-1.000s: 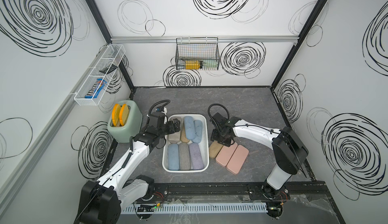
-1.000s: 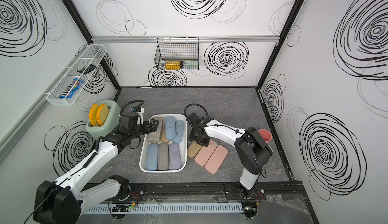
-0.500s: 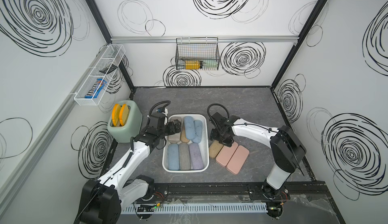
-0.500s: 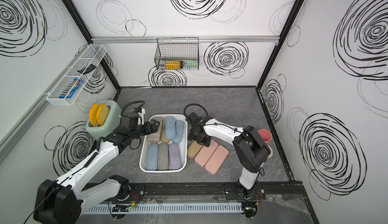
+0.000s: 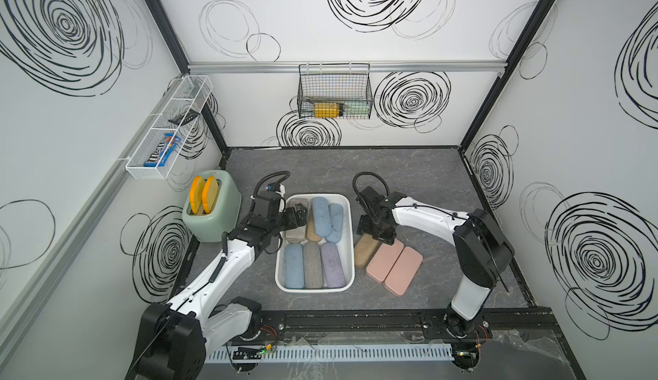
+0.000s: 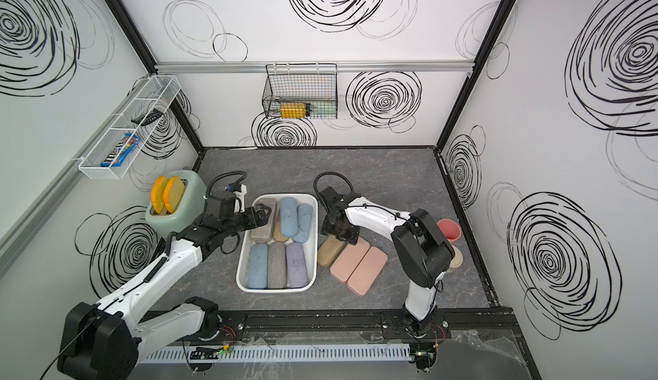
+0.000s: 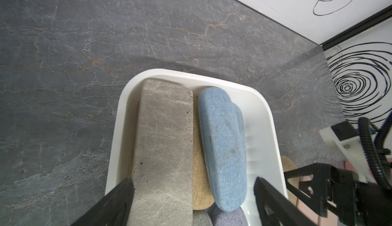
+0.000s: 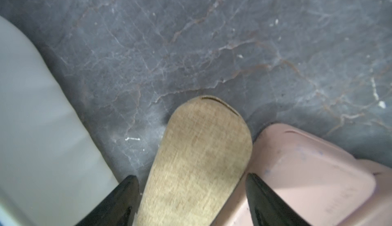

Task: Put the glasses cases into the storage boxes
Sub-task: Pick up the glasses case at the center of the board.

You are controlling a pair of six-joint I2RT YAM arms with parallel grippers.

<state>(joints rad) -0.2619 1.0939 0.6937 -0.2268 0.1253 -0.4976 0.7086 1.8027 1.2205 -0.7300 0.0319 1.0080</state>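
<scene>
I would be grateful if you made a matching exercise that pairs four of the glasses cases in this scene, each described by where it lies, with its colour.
Column one:
1. straddled case under the right hand
2. flat case inside the white bin
3. rightmost near-row case in that bin
4. paired flat cases on the table

Column two:
A. grey-beige
B. pink
C. tan
D. lilac

Pairs: 1-C, 2-A, 3-D, 4-B
</scene>
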